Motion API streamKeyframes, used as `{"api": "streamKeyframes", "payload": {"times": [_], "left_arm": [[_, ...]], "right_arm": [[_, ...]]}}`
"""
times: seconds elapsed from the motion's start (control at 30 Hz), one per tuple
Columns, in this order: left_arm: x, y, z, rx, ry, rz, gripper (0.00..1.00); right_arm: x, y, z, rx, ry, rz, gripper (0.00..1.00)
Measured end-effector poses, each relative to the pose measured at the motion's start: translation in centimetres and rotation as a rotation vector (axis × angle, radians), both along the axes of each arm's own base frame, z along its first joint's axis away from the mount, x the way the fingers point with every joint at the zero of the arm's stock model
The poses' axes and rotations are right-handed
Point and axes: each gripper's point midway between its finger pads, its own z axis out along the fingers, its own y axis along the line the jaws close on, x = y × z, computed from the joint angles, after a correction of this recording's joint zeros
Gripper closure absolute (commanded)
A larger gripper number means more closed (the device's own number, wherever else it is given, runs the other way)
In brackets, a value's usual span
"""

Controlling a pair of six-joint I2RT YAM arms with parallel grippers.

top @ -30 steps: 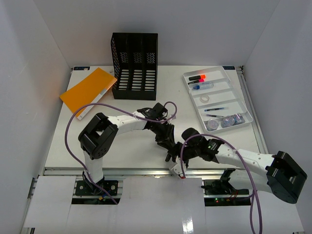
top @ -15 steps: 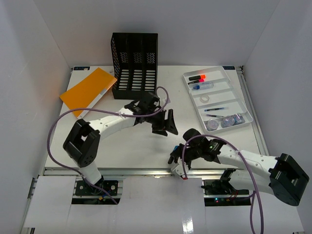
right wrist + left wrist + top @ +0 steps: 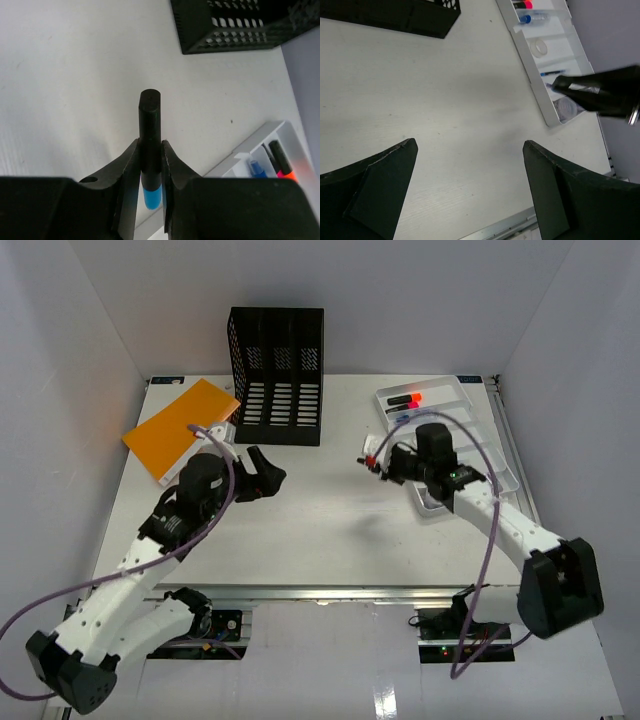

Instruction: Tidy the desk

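Observation:
The desk (image 3: 300, 535) is a white tabletop with a metal rail along its near edge. My right gripper (image 3: 377, 462) hovers just left of the white compartmented tray (image 3: 492, 436). In the right wrist view it (image 3: 150, 150) is shut on a black marker with a blue end (image 3: 150, 120), which stands between the fingers above the desk (image 3: 75, 75). Near the desk's left-centre, my left gripper (image 3: 265, 478) is open and holds nothing. The left wrist view shows it (image 3: 470, 155) with jaws wide apart over bare desk (image 3: 445, 100).
A black mesh file holder (image 3: 277, 375) stands at the back centre. An orange folder (image 3: 178, 427) lies at the back left, close to my left arm. The tray holds markers (image 3: 405, 399), pens and small round items. White walls enclose the desk.

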Motion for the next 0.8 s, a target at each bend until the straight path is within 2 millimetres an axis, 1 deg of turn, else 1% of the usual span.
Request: {"api": "streamKeyframes", "payload": {"times": [0.03,0.1,0.17,0.23,0.27,0.33,0.37,0.4,0.47,0.53,0.6,0.7,0.8], "left_arm": [[-0.3,0.9,0.2,0.0,-0.024,0.033,0.02],[-1.3,2.6,0.0,0.003,-0.049,0.086,0.02],[-2.2,4.2,-0.8,0.01,-0.054,0.137,0.02],[-3.0,5.6,-1.7,0.018,-0.048,0.18,0.02],[-3.4,6.1,-2.0,0.019,-0.048,0.198,0.02],[-4.0,7.0,-2.3,0.016,-0.05,0.23,0.02],[-4.3,7.4,-2.4,0.014,-0.053,0.244,0.02],[-4.4,7.7,-2.5,0.011,-0.055,0.254,0.02],[-4.7,8.2,-2.4,0.006,-0.061,0.273,0.02],[-4.8,8.5,-2.6,0.009,-0.056,0.287,0.02],[-4.8,8.7,-2.9,0.013,-0.047,0.298,0.02],[-4.9,9.0,-3.3,0.019,-0.032,0.317,0.02],[-5.0,9.2,-3.7,0.019,-0.018,0.334,0.02]], "right_arm": [[2.2,-0.8,0.5,0.045,0.06,-0.084,0.92],[7.3,-2.7,1.7,0.151,0.164,-0.258,0.92],[12.4,-5.6,2.2,0.274,0.276,-0.452,0.92],[16.6,-8.7,2.0,0.404,0.391,-0.633,0.92],[18.3,-10.4,1.6,0.47,0.448,-0.723,0.92],[20.5,-13.8,0.4,0.583,0.549,-0.896,0.92],[21.3,-15.1,-0.3,0.63,0.592,-0.973,0.92],[22.0,-16.4,-0.8,0.671,0.622,-1.043,0.92],[23.3,-18.1,-1.7,0.744,0.674,-1.158,0.92],[24.4,-18.6,-1.8,0.805,0.705,-1.225,0.92],[25.6,-18.7,-1.5,0.871,0.735,-1.268,0.92],[28.0,-18.8,-0.6,0.974,0.759,-1.297,0.92],[30.2,-19.2,-0.7,1.057,0.773,-1.32,0.92]]}}
